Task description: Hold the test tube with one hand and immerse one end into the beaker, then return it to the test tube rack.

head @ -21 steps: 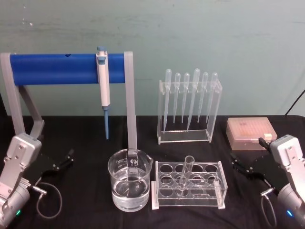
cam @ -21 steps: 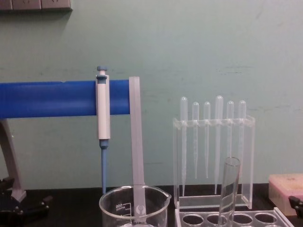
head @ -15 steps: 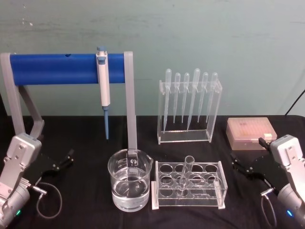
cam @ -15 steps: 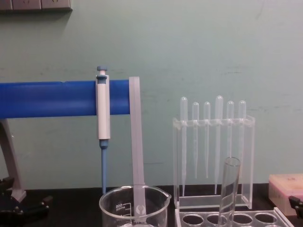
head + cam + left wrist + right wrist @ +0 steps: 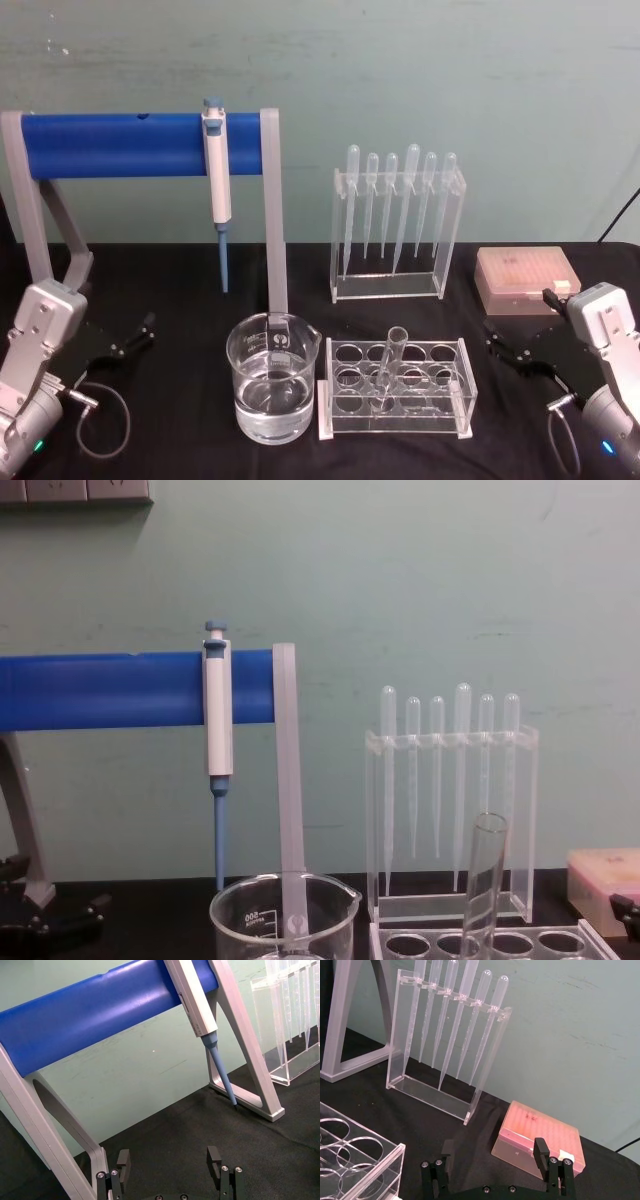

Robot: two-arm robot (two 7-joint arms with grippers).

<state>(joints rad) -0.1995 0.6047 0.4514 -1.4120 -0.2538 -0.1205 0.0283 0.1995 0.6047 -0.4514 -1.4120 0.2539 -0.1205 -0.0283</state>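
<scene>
The clear test tube [image 5: 390, 360] leans in a hole of the acrylic tube rack [image 5: 396, 420] at the table's front centre, and its open top rises in the chest view [image 5: 483, 872]. Just left of the rack stands the wide glass beaker [image 5: 272, 388], partly filled with clear liquid; its rim shows in the chest view [image 5: 283, 908]. My left gripper [image 5: 132, 336] rests low at the left, open and empty, as its wrist view confirms [image 5: 168, 1160]. My right gripper [image 5: 506, 346] sits low at the right, also open and empty [image 5: 493, 1152], pointing toward the gap between the pipette rack and the tip box.
A blue bar stand [image 5: 140, 143] holds a white-and-blue pipettor [image 5: 216, 180] behind the beaker. A tall acrylic rack of several plastic pipettes [image 5: 397, 225] stands at the back centre. A pink tip box [image 5: 527, 280] lies just beyond the right gripper.
</scene>
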